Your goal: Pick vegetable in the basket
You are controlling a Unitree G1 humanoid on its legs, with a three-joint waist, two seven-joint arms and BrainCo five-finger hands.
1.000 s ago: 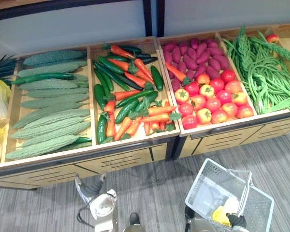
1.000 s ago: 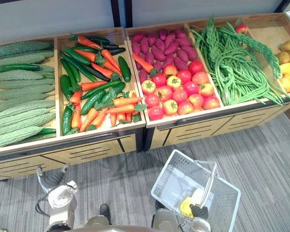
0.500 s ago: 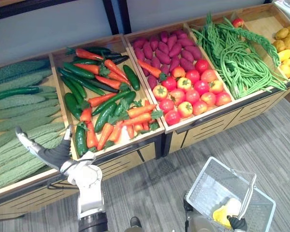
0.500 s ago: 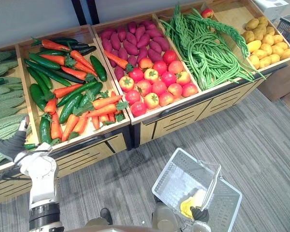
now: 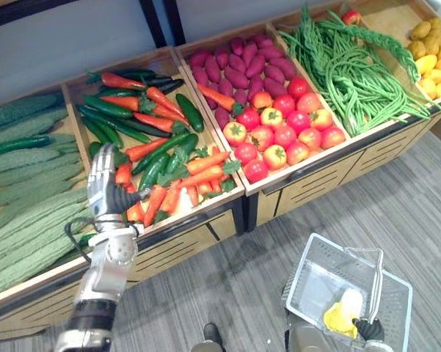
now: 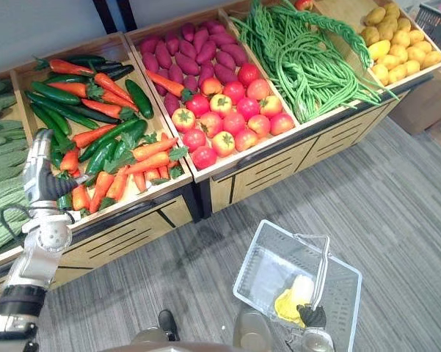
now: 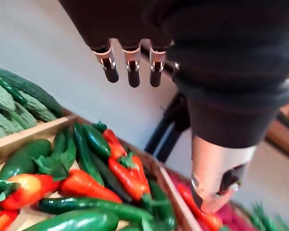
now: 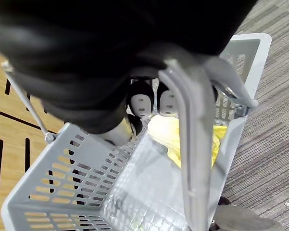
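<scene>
My left hand (image 5: 103, 189) hovers open, fingers (image 7: 130, 67) straight, over the front left part of the bin of orange carrots (image 5: 194, 172) and dark green cucumbers (image 5: 106, 106). It touches nothing. In the left wrist view the carrots (image 7: 89, 185) and cucumbers (image 7: 74, 222) lie below the fingertips. My right hand (image 5: 365, 328) is shut on the grey handle (image 8: 192, 144) of a pale plastic basket (image 5: 308, 253) that hangs low at the right. A yellow and whitish cabbage lies inside the basket.
Wooden display bins run along the wall: bitter gourds (image 5: 22, 183) at the left, then purple sweet potatoes (image 5: 231, 66) behind red tomatoes (image 5: 279, 136), long green beans (image 5: 352, 66) and yellow potatoes (image 5: 433, 59). Grey striped floor (image 5: 227, 286) lies in front.
The camera has swung right. My left hand rose from near the floor, passed the bitter gourd bin's front, and now hangs over the carrots. The right hand still holds the basket.
</scene>
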